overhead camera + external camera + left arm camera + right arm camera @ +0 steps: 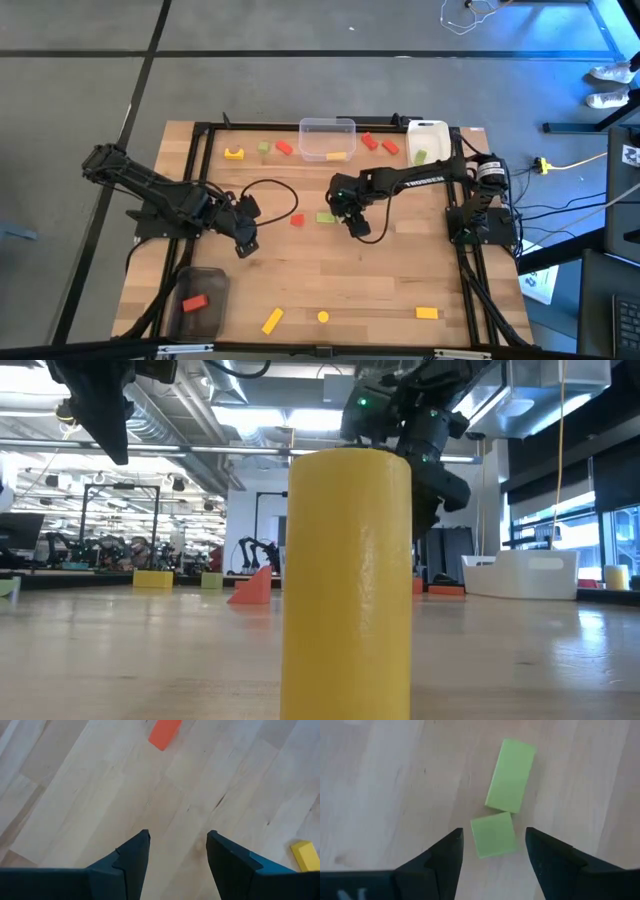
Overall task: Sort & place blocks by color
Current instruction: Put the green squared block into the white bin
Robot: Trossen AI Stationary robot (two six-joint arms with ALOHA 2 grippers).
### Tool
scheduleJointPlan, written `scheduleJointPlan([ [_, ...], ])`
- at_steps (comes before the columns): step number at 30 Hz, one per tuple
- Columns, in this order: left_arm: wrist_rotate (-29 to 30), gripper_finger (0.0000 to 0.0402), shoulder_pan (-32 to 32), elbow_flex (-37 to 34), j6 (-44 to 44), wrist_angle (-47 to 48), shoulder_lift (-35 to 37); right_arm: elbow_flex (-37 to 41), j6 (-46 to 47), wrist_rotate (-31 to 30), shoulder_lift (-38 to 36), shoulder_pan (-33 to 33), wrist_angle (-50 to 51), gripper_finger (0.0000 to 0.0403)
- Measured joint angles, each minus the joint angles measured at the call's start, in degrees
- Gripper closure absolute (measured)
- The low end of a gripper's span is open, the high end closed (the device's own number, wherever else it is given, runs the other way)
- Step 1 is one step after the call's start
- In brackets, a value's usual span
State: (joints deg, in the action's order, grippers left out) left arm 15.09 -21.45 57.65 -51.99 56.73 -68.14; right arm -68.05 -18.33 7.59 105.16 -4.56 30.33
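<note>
Right gripper released, fingers straddling a green cube beside a green bar. Left gripper released over bare table.

Two containers are set along the worktop's far edge, blocks scattered beside them. A third container is placed at the near left corner, one block in it. Three blocks are spread along the near edge. Two touching blocks are found mid-worktop, below the right hand.
</note>
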Motion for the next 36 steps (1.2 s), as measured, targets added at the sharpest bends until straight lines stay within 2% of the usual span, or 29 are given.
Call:
scheduleJointPlan([
  [7,0.0,0.0216,0.0,0.0,0.0,0.0,0.0,0.0,-4.2,-1.4,2.2,0.1,-1.6,0.0189],
  [16,0.0,0.0216,0.0,0.0,0.0,-0.2,0.0,0.0,-4.3,-2.0,2.3,0.1,-1.6,0.0189],
  [27,0.0,0.0216,0.0,0.0,0.0,-0.3,0.0,-0.2,-4.3,-1.7,7.0,0.0,-2.8,0.0191],
  [30,0.0,0.0216,0.0,0.0,0.0,-0.3,0.0,-0.2,-4.3,-1.7,7.1,0.1,-3.0,0.0211],
  [34,0.0,0.0216,0.0,0.0,0.0,-0.3,0.0,-0.6,-3.5,-1.9,7.2,0.1,-3.0,0.0271],
  [36,0.0,0.0216,0.0,0.0,0.0,-0.3,0.0,-0.9,-2.4,-1.9,7.3,-0.1,-2.7,0.0269],
])
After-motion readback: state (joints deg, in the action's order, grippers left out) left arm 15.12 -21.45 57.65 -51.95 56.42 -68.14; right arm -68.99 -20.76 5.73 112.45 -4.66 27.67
